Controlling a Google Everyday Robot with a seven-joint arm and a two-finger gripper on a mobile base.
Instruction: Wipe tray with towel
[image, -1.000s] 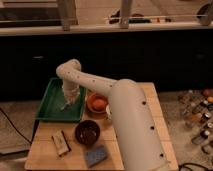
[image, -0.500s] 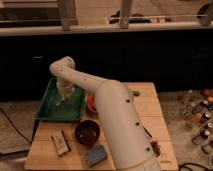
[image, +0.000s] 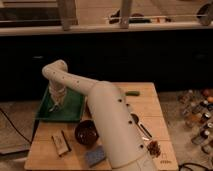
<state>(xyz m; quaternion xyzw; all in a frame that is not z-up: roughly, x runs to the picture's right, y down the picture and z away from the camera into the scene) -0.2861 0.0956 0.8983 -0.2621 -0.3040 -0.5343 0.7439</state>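
A green tray (image: 70, 112) lies at the back left of the wooden table (image: 150, 107). My gripper (image: 58, 101) reaches down into the tray from the white arm (image: 107, 117) and presses a pale towel (image: 58, 95) against the tray's left part. The towel hangs bunched around the gripper's tip and hides the tray floor under it.
A dark brown bowl (image: 87, 132) stands in front of the tray. A blue sponge (image: 95, 156) and a small flat packet (image: 61, 143) lie near the front edge. A green object (image: 133, 93) lies at the back right. Bottles (image: 200, 107) stand on the floor to the right.
The arm has swept left across the tray, carrying the towel from the tray's middle toward its left side.
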